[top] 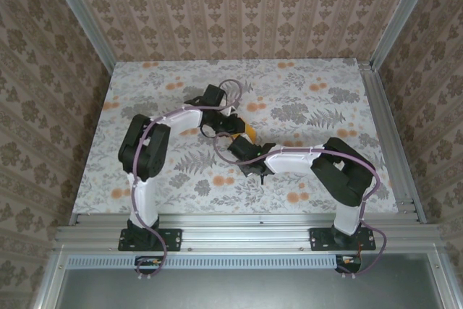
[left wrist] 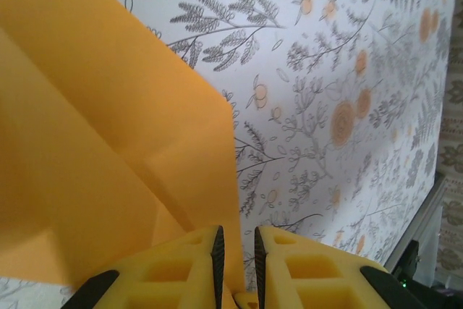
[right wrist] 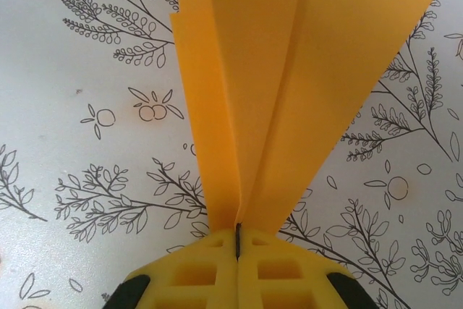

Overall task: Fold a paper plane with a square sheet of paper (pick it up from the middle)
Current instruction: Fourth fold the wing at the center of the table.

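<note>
Folding looks well along: over the flowered table (top: 311,85), at centre frame in the top view, the paper plane (right wrist: 289,70) is held as a creased orange wedge between both arms. The right gripper (right wrist: 238,233) is clamped tight on its narrow end. The left gripper (left wrist: 237,240), jaws a sliver apart, straddles an edge at lower centre. The next move likely needs the left to pinch again and press the wing fold.
</note>
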Controlling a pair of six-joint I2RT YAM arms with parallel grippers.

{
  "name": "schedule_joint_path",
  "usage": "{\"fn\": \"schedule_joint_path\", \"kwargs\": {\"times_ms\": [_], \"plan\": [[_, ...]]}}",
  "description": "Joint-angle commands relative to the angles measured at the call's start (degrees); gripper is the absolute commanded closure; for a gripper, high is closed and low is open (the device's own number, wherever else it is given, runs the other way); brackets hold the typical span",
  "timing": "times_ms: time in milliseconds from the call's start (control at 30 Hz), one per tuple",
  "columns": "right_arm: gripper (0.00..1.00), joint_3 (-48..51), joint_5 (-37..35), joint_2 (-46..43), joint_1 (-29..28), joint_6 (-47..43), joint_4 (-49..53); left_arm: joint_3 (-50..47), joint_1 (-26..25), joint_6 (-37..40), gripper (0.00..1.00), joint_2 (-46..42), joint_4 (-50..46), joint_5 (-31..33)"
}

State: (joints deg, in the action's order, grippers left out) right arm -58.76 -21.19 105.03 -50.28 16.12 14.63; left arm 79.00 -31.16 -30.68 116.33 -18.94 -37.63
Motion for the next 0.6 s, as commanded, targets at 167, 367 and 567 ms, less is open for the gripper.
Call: {"fn": "schedule_joint_path", "kwargs": {"times_ms": [167, 367, 567], "plan": [[0.92, -0.65, -0.93, 2.54, -0.8, -1.62, 3.2, 1.13, -1.01, 5.39, 0.79, 1.55, -6.48, 0.36], [0.91, -0.04, -0.76, 2.24, -1.08, -2.63, 2.47, 1.17, -1.97, 7.38, 0.75, 2.0, -7.27, 3.19], [0.9, -0.04, -1.82, 2.17, -1.49, -4.25, 2.16, 3.09, -3.29, 10.46, 0.75, 3.95, -9.61, 4.3]]}}
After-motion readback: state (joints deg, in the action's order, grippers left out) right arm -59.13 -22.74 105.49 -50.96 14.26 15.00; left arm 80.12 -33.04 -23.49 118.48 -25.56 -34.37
